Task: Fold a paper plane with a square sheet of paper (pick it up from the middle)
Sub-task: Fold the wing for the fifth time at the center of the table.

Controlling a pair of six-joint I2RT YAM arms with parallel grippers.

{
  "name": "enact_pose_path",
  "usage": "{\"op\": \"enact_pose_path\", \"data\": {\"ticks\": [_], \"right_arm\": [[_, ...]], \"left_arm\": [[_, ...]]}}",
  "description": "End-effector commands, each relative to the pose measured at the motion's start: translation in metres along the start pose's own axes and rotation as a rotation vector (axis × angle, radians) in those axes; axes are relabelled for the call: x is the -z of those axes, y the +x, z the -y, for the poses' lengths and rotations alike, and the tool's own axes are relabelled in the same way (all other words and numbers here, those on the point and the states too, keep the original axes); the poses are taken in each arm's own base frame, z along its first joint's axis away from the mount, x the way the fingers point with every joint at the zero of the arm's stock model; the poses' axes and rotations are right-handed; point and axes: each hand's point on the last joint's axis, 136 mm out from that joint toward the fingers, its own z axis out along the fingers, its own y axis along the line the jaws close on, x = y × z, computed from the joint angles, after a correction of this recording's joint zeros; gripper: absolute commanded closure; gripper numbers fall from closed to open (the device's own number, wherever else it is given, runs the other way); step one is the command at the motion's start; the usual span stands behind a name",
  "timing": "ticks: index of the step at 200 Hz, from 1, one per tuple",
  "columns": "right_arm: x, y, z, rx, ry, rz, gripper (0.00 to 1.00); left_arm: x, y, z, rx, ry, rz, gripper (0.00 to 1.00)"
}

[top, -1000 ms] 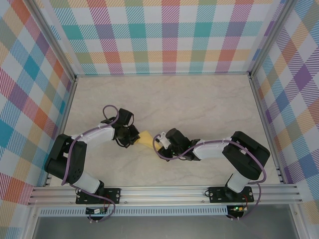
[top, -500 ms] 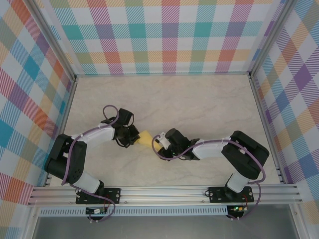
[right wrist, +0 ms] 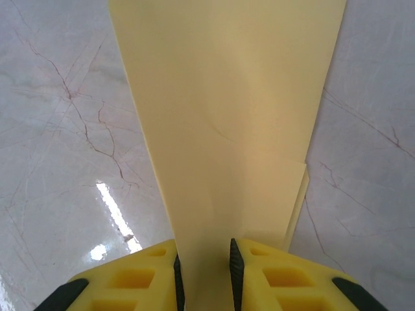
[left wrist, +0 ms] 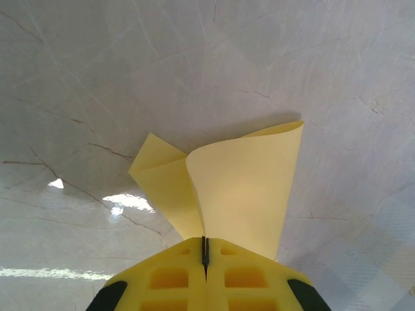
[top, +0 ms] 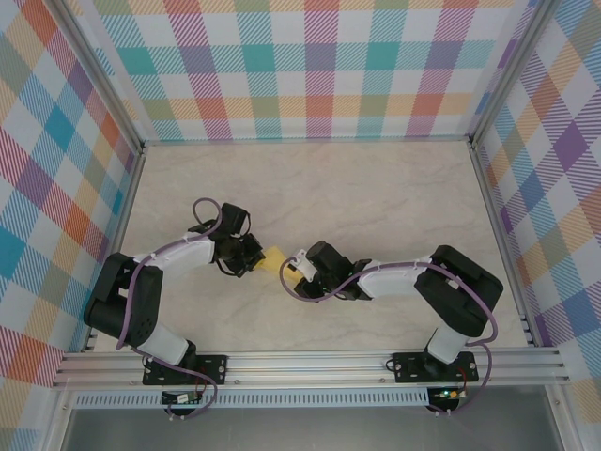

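Two robot arms meet over a marble-patterned tabletop (top: pixel 376 188) walled in by pastel plaid panels (top: pixel 300 66), with a partly folded yellow paper sheet (top: pixel 273 256) stretched between them just left of the tabletop's middle. The left pincer (top: pixel 252 258) reaches in from the left, and the right pincer (top: pixel 294 272) comes from the right, a little nearer the front.

In the left wrist view, the left pincer (left wrist: pixel 205 249) is pressed together on the near edge of the yellow paper sheet (left wrist: pixel 240 194). One flap curls upward and a pointed corner juts out to the left above the stone-look surface.

In the right wrist view, the right pincer (right wrist: pixel 204 259) stands slightly apart. The yellow paper sheet (right wrist: pixel 220 116) runs as a broad band through the gap, with a second layer peeking out at its right edge.
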Motion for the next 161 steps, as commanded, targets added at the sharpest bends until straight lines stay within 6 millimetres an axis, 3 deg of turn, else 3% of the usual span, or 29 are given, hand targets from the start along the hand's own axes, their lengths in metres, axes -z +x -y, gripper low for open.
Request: {"op": "enact_pose_path", "data": {"ticks": [1, 68, 108, 120, 133, 141, 154, 161], "right_arm": [[-0.004, -0.004, -0.003, 0.051, -0.001, -0.014, 0.74], [-0.006, -0.009, -0.003, 0.047, -0.003, -0.017, 0.83], [-0.007, -0.009, -0.01, 0.005, -0.043, -0.032, 0.93], [-0.008, -0.009, -0.015, -0.021, -0.073, -0.046, 0.96], [-0.011, -0.01, -0.021, -0.055, -0.112, -0.061, 0.99], [-0.012, -0.011, -0.023, -0.084, -0.127, -0.066, 0.99], [-0.013, -0.014, -0.027, -0.134, -0.163, -0.067, 1.0], [-0.014, -0.014, -0.029, -0.153, -0.178, -0.068, 1.0]], "left_arm": [[0.0, -0.003, 0.003, 0.023, 0.017, -0.018, 1.0], [0.002, -0.007, 0.003, 0.027, 0.013, -0.014, 1.0], [0.006, -0.009, -0.002, 0.014, -0.022, -0.001, 1.0], [0.009, -0.009, -0.001, 0.005, -0.022, 0.005, 0.85], [0.013, -0.009, -0.003, -0.002, -0.028, 0.017, 0.77], [0.018, -0.01, -0.004, -0.008, -0.037, 0.033, 0.65], [0.027, -0.013, -0.009, -0.014, -0.059, 0.06, 0.61], [0.032, -0.014, -0.014, -0.013, -0.079, 0.078, 0.53]]}}
